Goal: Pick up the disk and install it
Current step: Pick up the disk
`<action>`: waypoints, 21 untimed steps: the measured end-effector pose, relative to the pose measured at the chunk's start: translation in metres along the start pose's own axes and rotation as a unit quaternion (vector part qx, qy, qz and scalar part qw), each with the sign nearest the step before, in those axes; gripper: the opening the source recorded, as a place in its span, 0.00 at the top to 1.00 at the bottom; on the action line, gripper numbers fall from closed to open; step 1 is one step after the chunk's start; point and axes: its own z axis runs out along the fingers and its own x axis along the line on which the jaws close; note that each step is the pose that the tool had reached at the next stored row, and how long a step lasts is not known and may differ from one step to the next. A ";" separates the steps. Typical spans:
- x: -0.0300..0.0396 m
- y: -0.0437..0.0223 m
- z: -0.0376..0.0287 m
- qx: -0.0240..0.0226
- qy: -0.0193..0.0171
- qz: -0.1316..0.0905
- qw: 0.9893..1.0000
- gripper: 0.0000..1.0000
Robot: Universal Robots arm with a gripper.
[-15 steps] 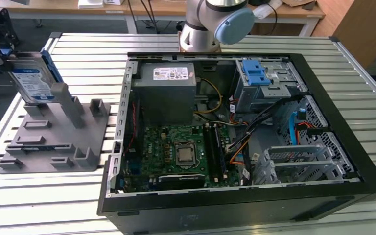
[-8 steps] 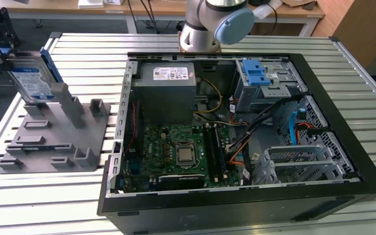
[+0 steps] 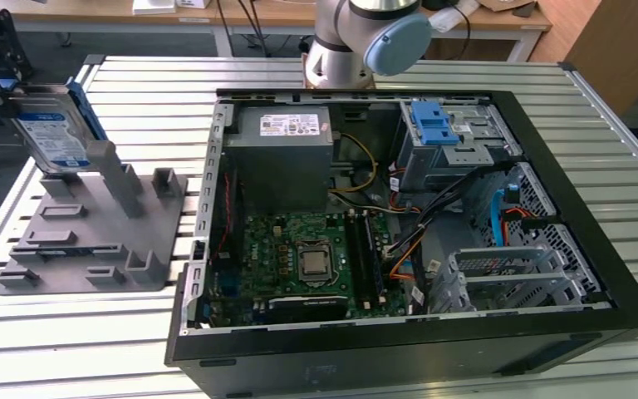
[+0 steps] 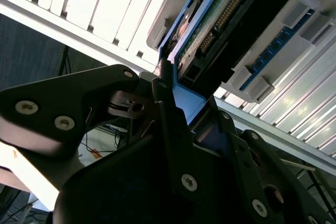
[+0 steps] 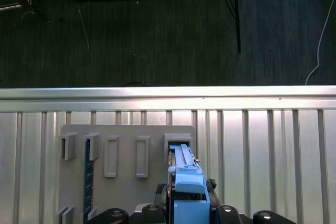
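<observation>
Clamping jaws of the gripper (image 4: 181, 95) narrowly across the disk (image 3: 53, 133) — holding it upright, apparently to suit the slot of the grey fixture (image 3: 86, 241). Standing by the table (image 3: 76, 332) edge at the exterior view's left, well apart from the computer case (image 3: 408, 353).

A slatted aluminium table (image 3: 76, 349) stood over a dark carpeted floor (image 5: 157, 35), with a light wooden desk (image 3: 286, 12) beyond it.
</observation>
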 end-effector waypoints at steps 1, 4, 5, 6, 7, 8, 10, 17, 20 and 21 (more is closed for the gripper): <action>0.0000 0.0000 0.0000 0.000 0.000 0.000 1.000 0.64; 0.0000 0.0000 -0.0006 0.000 0.000 0.000 1.000 0.64; 0.0000 0.0000 -0.0008 0.000 0.000 0.000 1.000 0.64; 0.0000 0.0001 -0.0024 0.000 0.000 0.000 1.000 0.64; 0.0000 0.0001 -0.0027 0.000 0.000 0.000 1.000 0.64; 0.0000 0.0001 -0.0027 0.000 0.000 0.000 1.000 0.64; 0.0000 0.0001 -0.0027 0.000 0.000 0.000 1.000 0.64; 0.0000 0.0001 -0.0028 0.000 0.000 0.000 1.000 0.64; -0.0001 0.0002 -0.0058 0.000 0.000 0.000 1.000 0.64; -0.0001 0.0002 -0.0067 0.000 0.000 0.000 1.000 0.64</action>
